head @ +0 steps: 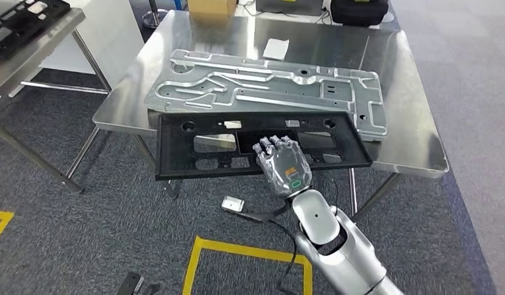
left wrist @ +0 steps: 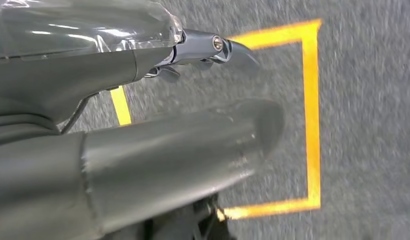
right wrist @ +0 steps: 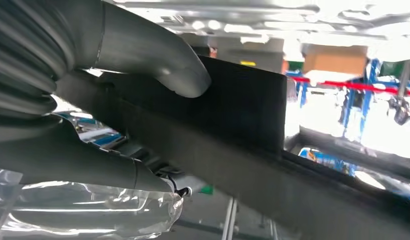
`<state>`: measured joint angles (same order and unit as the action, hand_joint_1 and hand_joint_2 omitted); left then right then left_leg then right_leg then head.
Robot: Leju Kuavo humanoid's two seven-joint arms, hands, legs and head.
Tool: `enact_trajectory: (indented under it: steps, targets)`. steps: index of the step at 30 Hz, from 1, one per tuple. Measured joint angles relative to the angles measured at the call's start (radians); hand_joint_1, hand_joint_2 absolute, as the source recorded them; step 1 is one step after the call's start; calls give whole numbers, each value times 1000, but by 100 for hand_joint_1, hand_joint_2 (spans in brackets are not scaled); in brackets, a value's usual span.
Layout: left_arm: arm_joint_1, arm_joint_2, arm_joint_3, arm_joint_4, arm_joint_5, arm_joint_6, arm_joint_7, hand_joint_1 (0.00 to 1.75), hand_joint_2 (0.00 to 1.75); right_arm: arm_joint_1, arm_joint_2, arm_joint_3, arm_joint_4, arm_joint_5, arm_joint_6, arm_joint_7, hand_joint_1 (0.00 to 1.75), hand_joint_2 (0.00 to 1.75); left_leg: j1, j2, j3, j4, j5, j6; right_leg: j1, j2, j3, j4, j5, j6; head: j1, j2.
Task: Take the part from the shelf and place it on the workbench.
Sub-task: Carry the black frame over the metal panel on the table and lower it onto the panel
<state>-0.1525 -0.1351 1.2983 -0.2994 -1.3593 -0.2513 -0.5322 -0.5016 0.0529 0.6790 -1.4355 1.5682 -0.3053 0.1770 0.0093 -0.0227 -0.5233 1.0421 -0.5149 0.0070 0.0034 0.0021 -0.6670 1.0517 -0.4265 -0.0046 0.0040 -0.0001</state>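
Right hand [head: 283,163] first: we see it gripping the black part [head: 194,150] at its near edge, fingers over the top and, in the right wrist view, the thumb [right wrist: 158,60] pressed against the dark panel [right wrist: 242,105]. Next, largest to smallest — the steel workbench [head: 416,141], the grey metal plate [head: 268,89] on it, then the part. Its far edge overlaps the bench rim; the rest juts out toward us. Its long axis runs left to right, across the arm's reach, so setting it down means pushing forward. Our left hand [left wrist: 143,150] hangs over the floor — probably empty, though its fingers are poorly shown.
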Motion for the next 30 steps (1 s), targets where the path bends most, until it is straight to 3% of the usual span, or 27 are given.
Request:
enact_trajectory:
  steps: [2, 4, 7, 8, 9, 10, 12, 14, 17, 19, 22, 24, 25, 26, 28, 30]
  targets:
    - [-3, -4, -3, -6, 0, 0, -1, 0, 0, -3, -1, 5, 6, 0, 0, 2, 175, 175, 1, 1, 4, 7, 0, -11, -1, 1, 16, -12, 1, -12, -1, 0]
    - [-9, -6, -4, -11, 1, 0, -2, 0, 0, -7, 0, 10, 11, 0, 0, 2, 175, 175, 2, 7, -16, 60, -7, -20, -7, 1, 40, -23, -7, -23, -5, 0]
    - [-13, -7, -4, -15, 1, 0, -2, 0, 0, -13, 0, 13, 16, 0, 0, 3, 175, 175, 4, 14, -120, 220, -68, -32, -9, 0, 65, -27, -27, -31, -13, 0]
    - [-12, -7, -4, -15, 1, 0, -2, 0, 0, -12, 0, 15, 19, 0, 0, 3, 175, 175, 5, 15, -151, 253, -85, -34, -9, 1, 73, -27, -35, -31, -13, 0]
    - [-10, -8, -4, -15, 1, 0, -2, 0, 0, -11, 0, 16, 22, 0, 0, 3, 175, 175, 5, 16, -169, 255, -83, -34, -9, 2, 84, -27, -43, -30, -13, 0]
    - [-10, -8, -4, -16, 1, 0, -2, 0, 0, -11, 0, 18, 24, 0, 0, 3, 175, 175, 5, 16, -172, 228, -60, -33, -9, 3, 96, -26, -52, -28, -13, 0]
    - [-9, -8, -4, -17, 1, 0, -2, 0, 0, -11, 0, 21, 27, 0, 0, 3, 175, 175, 4, 18, -148, 108, 35, -28, -9, 3, 121, -27, -72, -23, -13, 0]
    - [-8, -8, -4, -20, 1, 0, -2, 0, 0, -13, -1, 22, 29, 0, 0, 3, 175, 175, -1, 20, -128, 19, 91, -20, -8, 4, 132, -27, -87, -13, -12, 0]
    - [-8, -9, -4, -21, 1, 0, -1, 0, 0, -14, -1, 25, 30, 0, 0, 3, 175, 175, -5, 18, -117, -6, 98, 1, -6, 4, 136, -23, -93, 3, -11, 0]
    - [-9, -11, -5, -22, 1, 0, -2, 0, 0, -16, -1, 26, 30, 0, 0, 3, 175, 175, -1, 16, -100, -13, 94, 13, -7, 3, 117, 22, -96, 11, -9, 0]
    - [-11, -11, -5, -23, 1, 0, -2, 0, 0, -18, -2, 27, 30, 0, 0, 3, 175, 175, -1, 15, -77, -18, 77, 24, -9, 3, 3, 190, -145, 22, -7, 0]
    - [-10, -11, -5, -24, 1, 0, -2, 0, 0, -17, -3, 27, 32, 0, 0, 3, 175, 175, -2, 14, -60, -18, 61, 26, -10, 3, -63, 249, -174, 25, -7, 0]
    - [-10, -12, -5, -24, 1, 0, -2, 0, 0, -16, -4, 27, 32, 0, 0, 3, 175, 175, -3, 12, -48, -18, 51, 26, -9, 3, -74, 234, -161, 24, -7, 0]
    - [-10, -12, -5, -24, 1, 0, -2, 0, 0, -16, -4, 27, 33, 0, 0, 3, 175, 175, -4, 11, -34, -18, 41, 25, -8, 3, -67, 186, -125, 20, -7, 0]
    - [-10, -15, -6, -24, 1, 0, -2, 0, 0, -16, -5, 27, 34, 0, 0, 3, 175, 175, -7, 9, -6, -18, 19, 20, -2, 3, -33, 57, -21, 4, -8, 0]
    - [-12, -19, -6, -24, 1, 0, -2, 0, 0, -17, -5, 28, 35, 0, 0, 3, 175, 175, -8, 7, 10, -23, 2, 10, 7, 4, -11, -13, 31, -12, -11, 0]
